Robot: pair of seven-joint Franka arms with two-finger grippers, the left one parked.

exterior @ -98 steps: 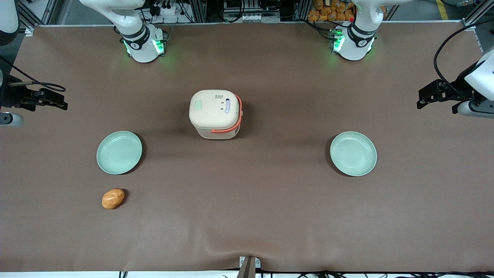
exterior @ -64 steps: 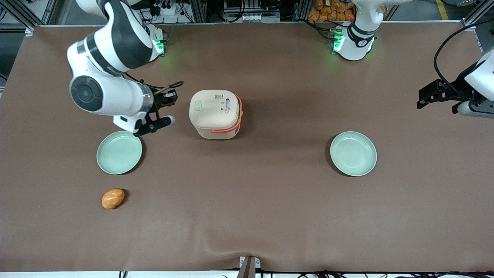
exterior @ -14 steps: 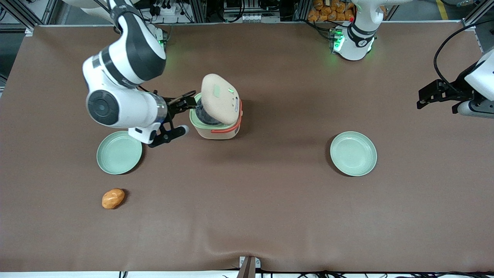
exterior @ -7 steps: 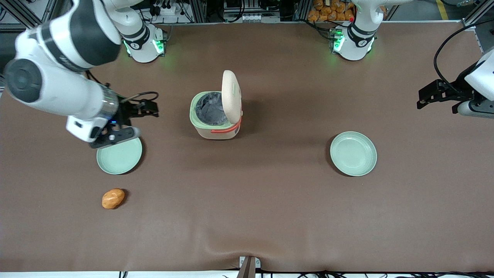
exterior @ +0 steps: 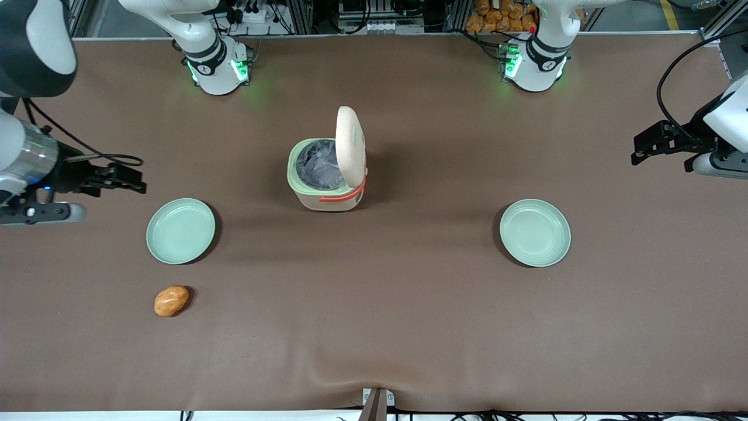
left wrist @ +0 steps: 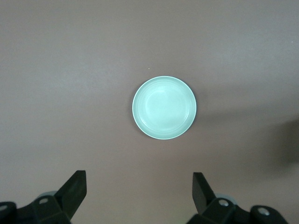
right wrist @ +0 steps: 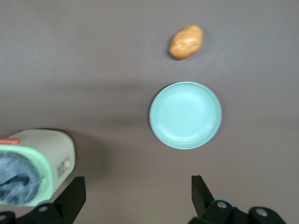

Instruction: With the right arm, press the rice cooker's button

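Right arm's gripper (exterior: 125, 178) raised, fingers (right wrist: 74, 195) seemingly spread.

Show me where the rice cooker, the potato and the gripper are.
rice cooker (exterior: 304, 186): front view, pale green rim.
potato (exterior: 171, 300): front view, its middle.
gripper (right wrist: 135, 198): right wrist view, between its open jaws.

I can read no text anywhere. The rice cooker (right wrist: 35, 165) carries a small printed label (right wrist: 63, 166) on its side wall, too small to read. My gripper (exterior: 125, 178) hangs well apart from that cooker.
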